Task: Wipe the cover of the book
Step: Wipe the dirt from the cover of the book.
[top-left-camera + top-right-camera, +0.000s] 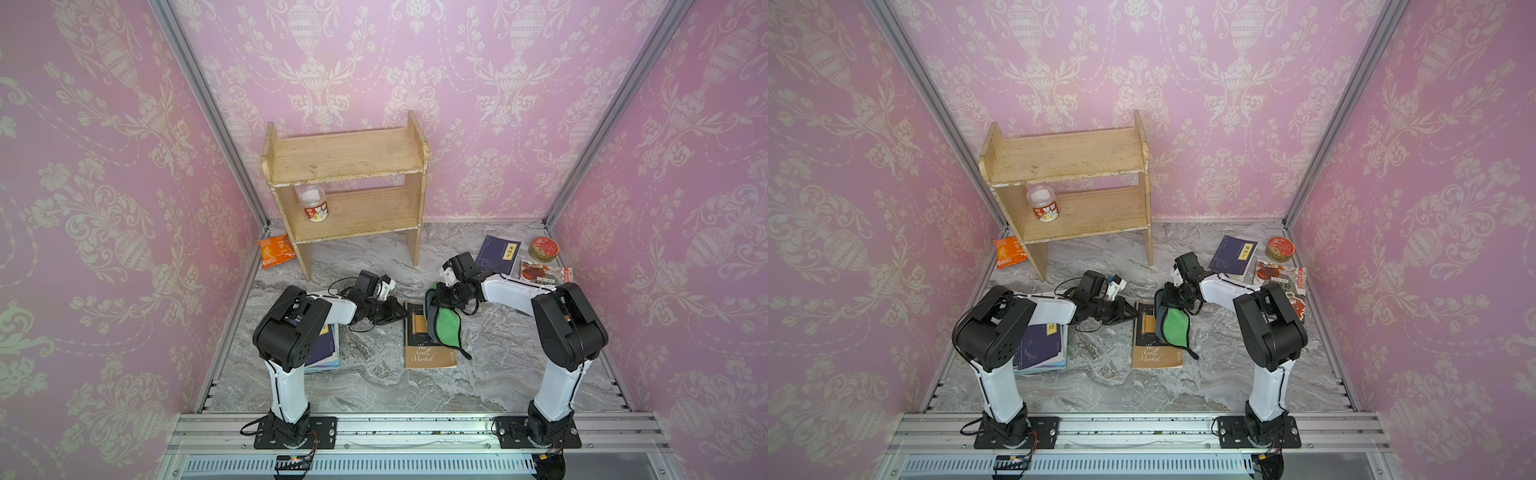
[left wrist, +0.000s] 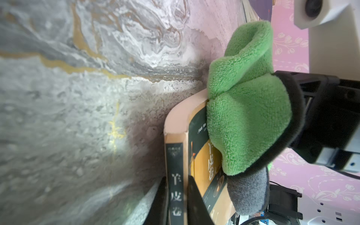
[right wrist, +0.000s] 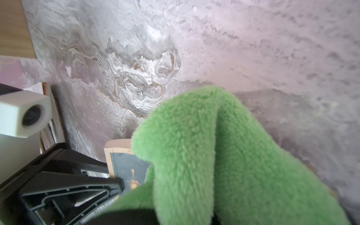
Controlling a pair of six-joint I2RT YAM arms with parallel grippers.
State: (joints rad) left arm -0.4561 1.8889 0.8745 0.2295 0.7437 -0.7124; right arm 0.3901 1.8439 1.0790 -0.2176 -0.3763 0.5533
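**Left gripper (image 1: 404, 312) clamped on the spine, cloth (image 1: 446, 328) laid on the cover**

At the far end of its spine the book (image 1: 430, 353) is pinched by the left gripper. In the left wrist view, 2 black fingers (image 2: 194, 202) are set either side of that edge. And the right gripper (image 1: 434, 298) is pressed together on the green-and-grey cloth, which is draped over the far half of the cover! The book is laid flat, cover up, on the marble table (image 1: 374, 386) between the 2 arms. Its long axis is run from the arm bases toward the wooden shelf (image 1: 345, 166). The spine is turned to the left arm, and the English title is placed at the near end, readable from the bases. The near half of the cover is shown uncovered.
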